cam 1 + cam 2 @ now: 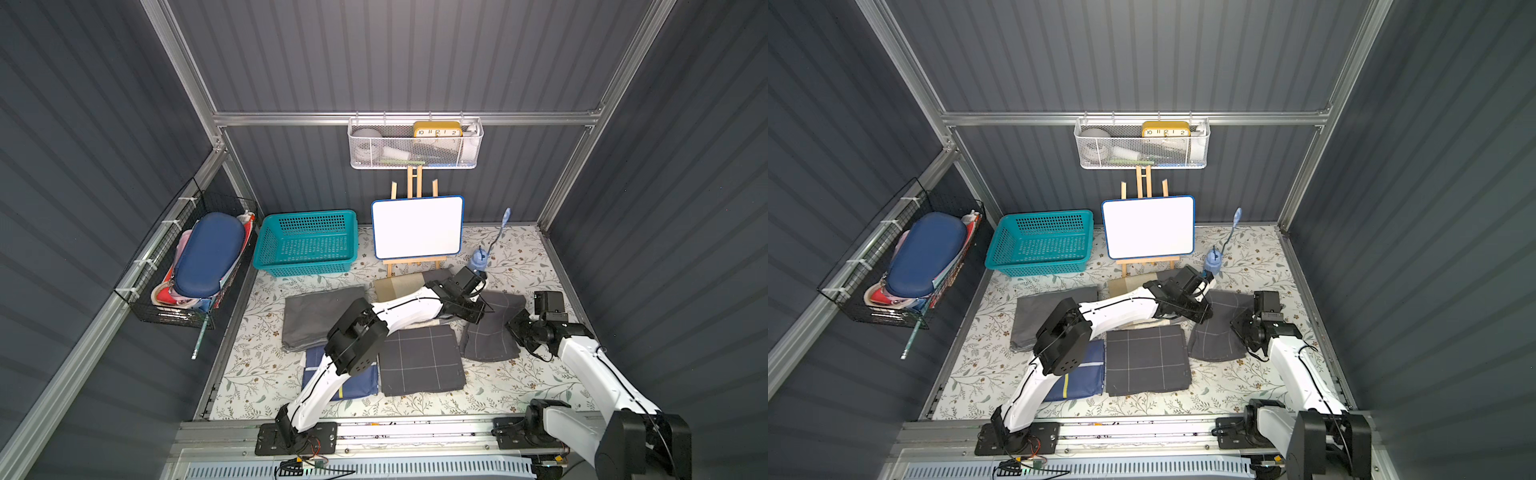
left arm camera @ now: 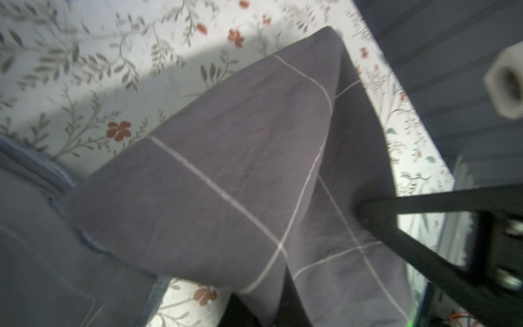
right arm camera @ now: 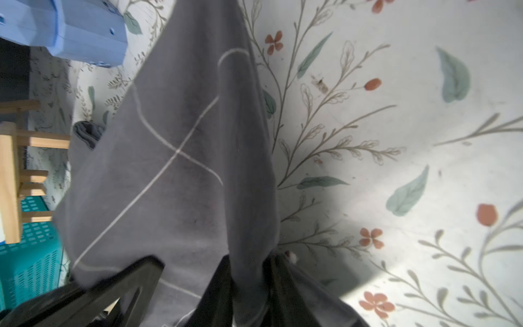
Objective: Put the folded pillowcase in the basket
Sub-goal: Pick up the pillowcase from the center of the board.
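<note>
Pillowcase (image 1: pixel 490 338) – bunched at the mat's (image 1: pixel 519 386) 3 o'clock side – pinched by the left arm only, left gripper (image 1: pixel 478 313) clamped on its 11 o'clock corner, right gripper (image 1: pixel 514 327) part open at its 3 o'clock edge, with the basket (image 1: pixel 266 249) well apart at 10 o'clock – nearer the left arm.

White mesh wall basket (image 1: pixel 415 156) with yellow clock (image 1: pixel 437 129), 12 o'clock; whiteboard (image 1: pixel 417 227) on wooden easel (image 1: pixel 414 183) beneath; black wire basket (image 1: pixel 174 319) holding blue case (image 1: pixel 208 253), 9 o'clock.

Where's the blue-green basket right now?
In both top views the basket sits in the far left corner of the table, just left of the whiteboard.
</note>
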### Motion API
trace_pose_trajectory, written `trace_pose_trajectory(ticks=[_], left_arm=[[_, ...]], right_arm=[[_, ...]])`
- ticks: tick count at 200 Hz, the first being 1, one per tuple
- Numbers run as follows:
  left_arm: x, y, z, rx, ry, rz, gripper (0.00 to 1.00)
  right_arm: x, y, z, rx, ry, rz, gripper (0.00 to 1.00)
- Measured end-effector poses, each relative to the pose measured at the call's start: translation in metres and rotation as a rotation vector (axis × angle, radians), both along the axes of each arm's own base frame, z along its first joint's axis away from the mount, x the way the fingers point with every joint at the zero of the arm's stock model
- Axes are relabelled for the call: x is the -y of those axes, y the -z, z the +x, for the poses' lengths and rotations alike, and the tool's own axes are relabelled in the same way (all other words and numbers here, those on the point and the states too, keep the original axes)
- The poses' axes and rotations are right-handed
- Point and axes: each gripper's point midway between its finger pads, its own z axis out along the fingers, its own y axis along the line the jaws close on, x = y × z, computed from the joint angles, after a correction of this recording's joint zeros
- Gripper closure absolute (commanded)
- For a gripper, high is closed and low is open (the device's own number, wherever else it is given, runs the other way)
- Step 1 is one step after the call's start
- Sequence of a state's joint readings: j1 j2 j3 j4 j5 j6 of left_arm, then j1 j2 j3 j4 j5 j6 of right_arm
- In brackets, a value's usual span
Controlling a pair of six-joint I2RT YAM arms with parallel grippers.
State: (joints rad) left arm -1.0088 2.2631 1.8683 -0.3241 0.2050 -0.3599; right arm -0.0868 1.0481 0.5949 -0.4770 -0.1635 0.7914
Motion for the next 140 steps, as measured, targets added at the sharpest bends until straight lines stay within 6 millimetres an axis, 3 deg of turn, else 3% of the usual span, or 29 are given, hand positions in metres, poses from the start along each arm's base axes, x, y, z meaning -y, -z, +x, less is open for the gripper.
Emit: trace_pose_trajectory(ticks=[29,54,87,111,140], left_arm=[[0.0,-0.05,0.002,0.062,-0.011,-0.082,0.99],[-0.007,-0.079,0.007,0.11,-0.047,-0.112,0.99],[-0.022,-0.106,0.021,0.155,-0.114,-0.131,1.0],[-0.055,-0.118,0.044,0.167,-0.207,-0.121,1.0],[-0.111,-0.129,0.081,0.181,-0.341,-0.094,1.0]], right_arm=[[0.001,-0.025,0.004,0.053,-0.004,-0.017,0.78],[-0.004,-0.061,0.017,0.134,-0.04,-0.034,0.79],[-0.036,-0.115,0.042,0.248,-0.165,-0.071,0.81],[-0.068,-0.141,0.061,0.304,-0.26,-0.077,0.83],[-0.117,-0.148,0.09,0.321,-0.374,-0.082,0.85]])
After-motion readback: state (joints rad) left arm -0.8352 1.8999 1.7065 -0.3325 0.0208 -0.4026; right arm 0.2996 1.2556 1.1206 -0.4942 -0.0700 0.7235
